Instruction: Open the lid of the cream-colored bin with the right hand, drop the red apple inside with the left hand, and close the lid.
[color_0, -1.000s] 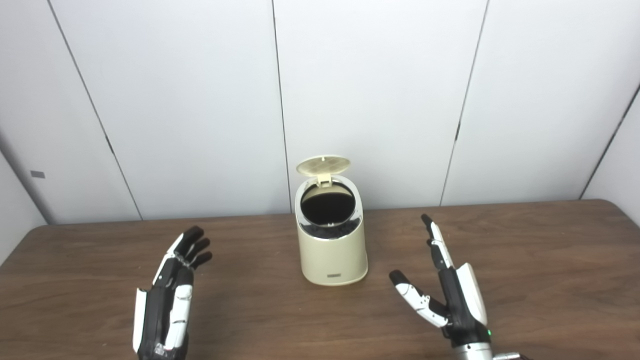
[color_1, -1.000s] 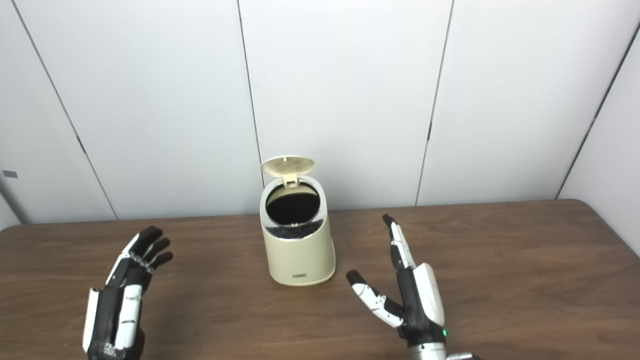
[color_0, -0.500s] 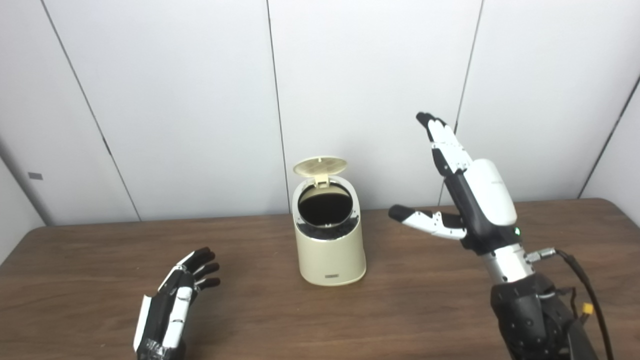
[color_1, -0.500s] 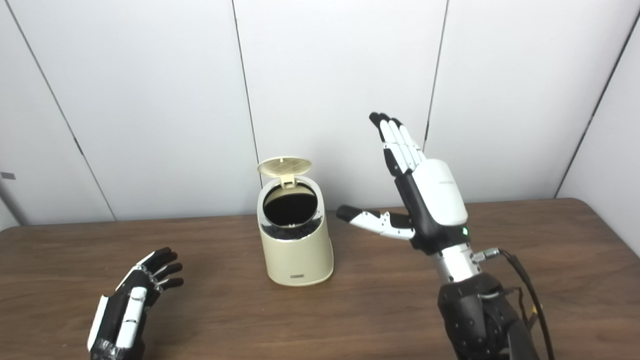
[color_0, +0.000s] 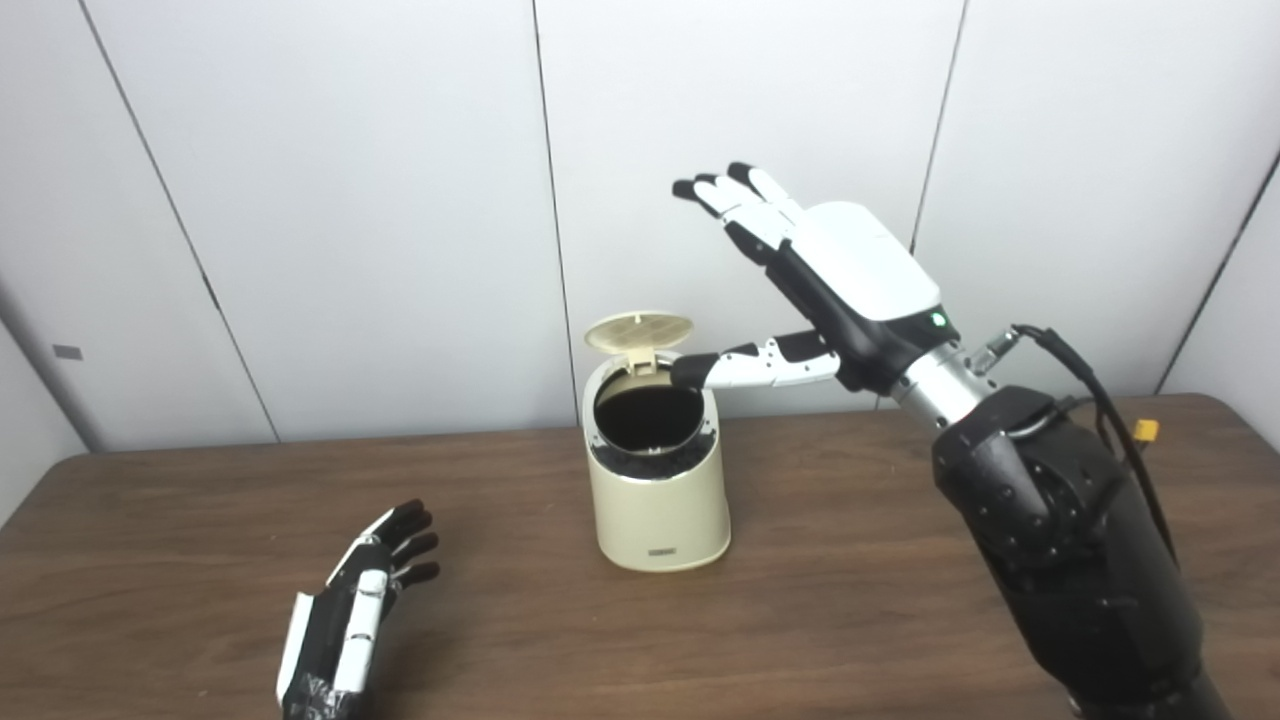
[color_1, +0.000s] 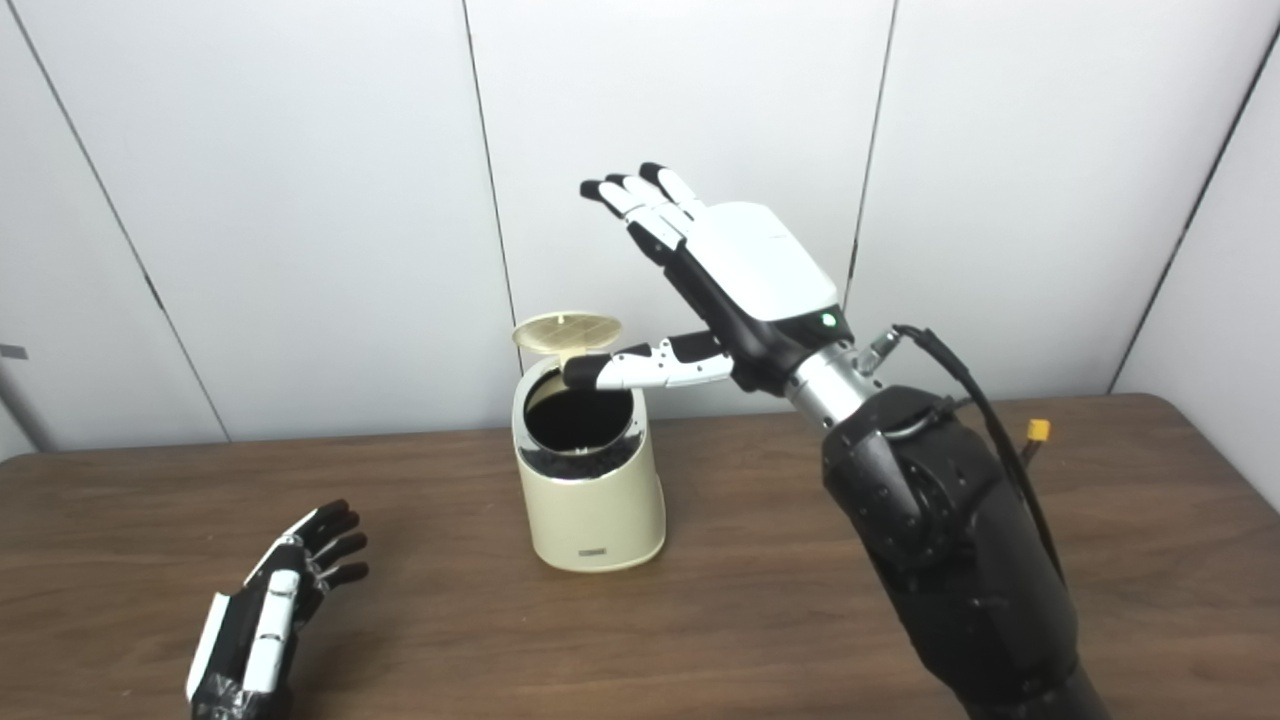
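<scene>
The cream bin stands in the middle of the brown table with its round lid tipped up at the back – the dark hole on top shows. The right hand hangs high above the bin, fingers spread, thumb reaching over the rim. The left hand rests low near the table – open, holding nothing. The red apple cannot be seen
</scene>
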